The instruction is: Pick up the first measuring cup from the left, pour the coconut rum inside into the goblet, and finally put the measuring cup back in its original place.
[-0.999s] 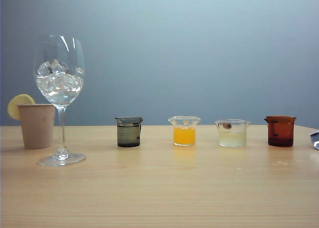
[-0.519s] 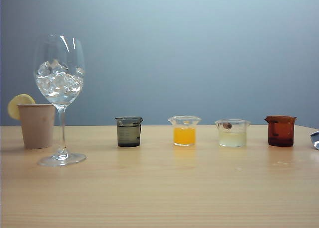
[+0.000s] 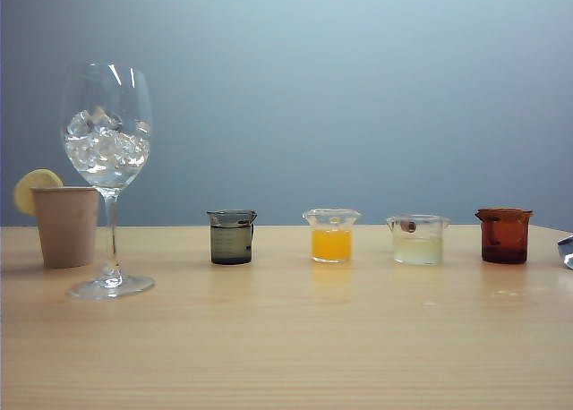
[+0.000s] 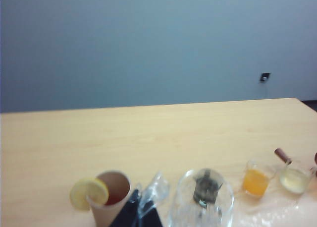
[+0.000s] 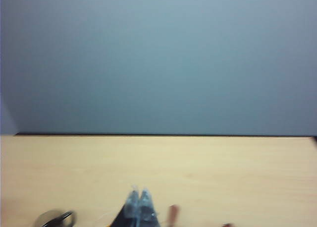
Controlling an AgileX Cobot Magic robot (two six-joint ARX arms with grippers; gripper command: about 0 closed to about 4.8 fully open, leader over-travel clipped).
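Pale wood-grain worktop, matte blue-grey wall behind it. Exterior view: a row of four small cups runs along the far edge. The first measuring cup, a smoky grey-green glass beaker with pour lip, stands upright at the left end of that row, untouched, about half full of clear liquid. Next come a clear cup of orange liquid, a clear cup of pale cloudy liquid and an amber-brown cup. Toward the left edge stands the tall clear stemmed goblet, its bowl filled with ice, and just beside it a beige paper cup with a lemon slice on the rim.

Only a sliver of something grey shows at the right edge of the exterior view. The wrist views add the arms: the left end effector hangs above the paper cup and goblet, fingers drawn together. The right end effector is closed, tips touching, above the worktop.
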